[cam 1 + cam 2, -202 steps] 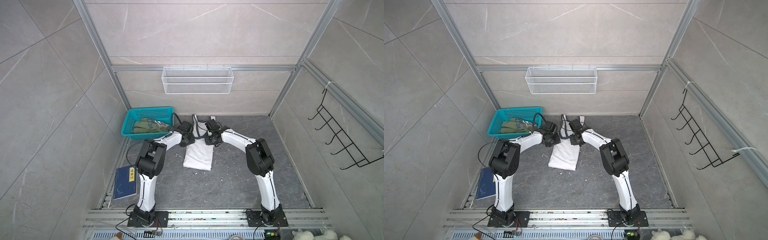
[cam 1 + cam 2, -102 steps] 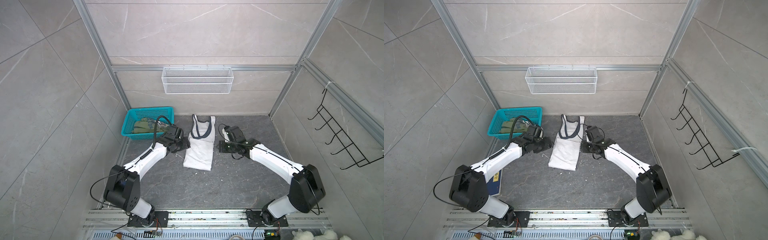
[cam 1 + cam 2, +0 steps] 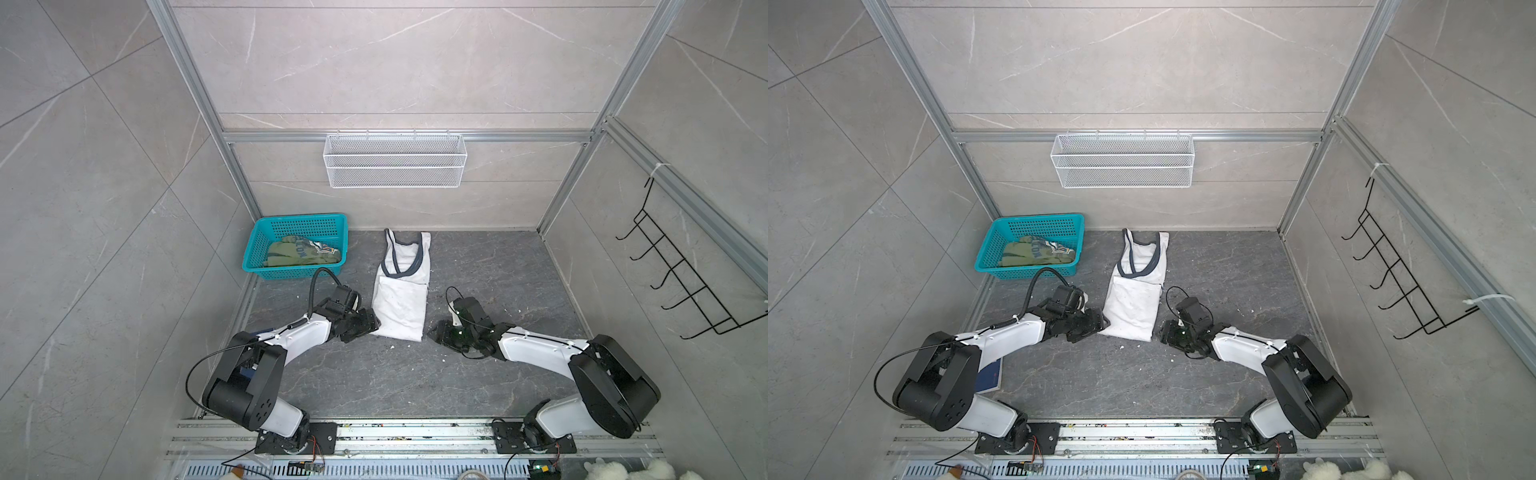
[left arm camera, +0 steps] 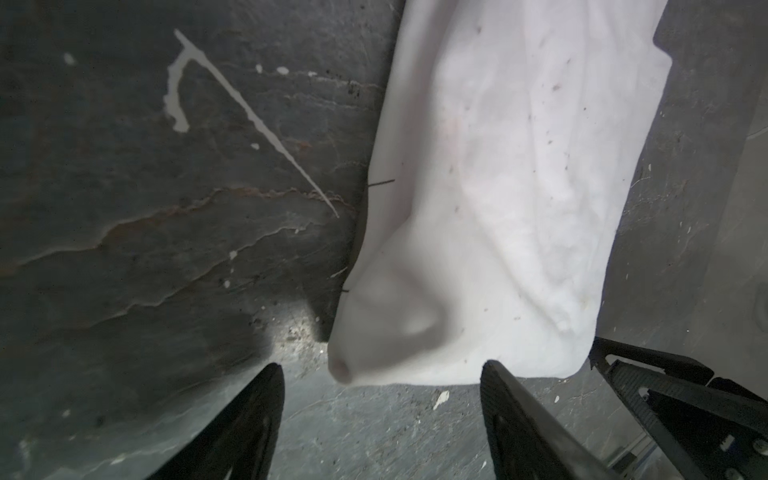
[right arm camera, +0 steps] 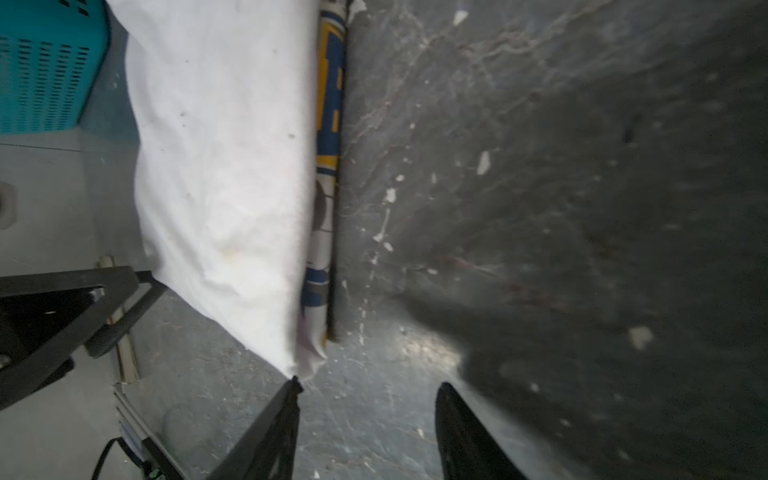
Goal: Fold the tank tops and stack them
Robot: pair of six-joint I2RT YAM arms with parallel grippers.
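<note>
Lengthwise fold of the white cloth tank top with navy trim (image 3: 401, 303) is complete; a crosswise fold is judged to be the step in hand. The top lies as a narrow strip on the dark stone-patterned work surface (image 3: 374, 386), straps toward the back wall, hem already turned up toward the straps, a folded edge toward the arms. Left gripper (image 4: 380, 399): jaws wide apart and empty, flanking one corner of the folded edge without visible contact. Right gripper (image 5: 365, 415): jaws moderately apart and empty, one fingertip (image 5: 282, 411) just at the opposite corner, contact uncertain. The next move calls for both to close on the folded-edge corners and carry them toward the straps. The crumpled olive green tank top (image 3: 301, 253) waits unfolded in the teal plastic basket (image 3: 291, 272)
</note>
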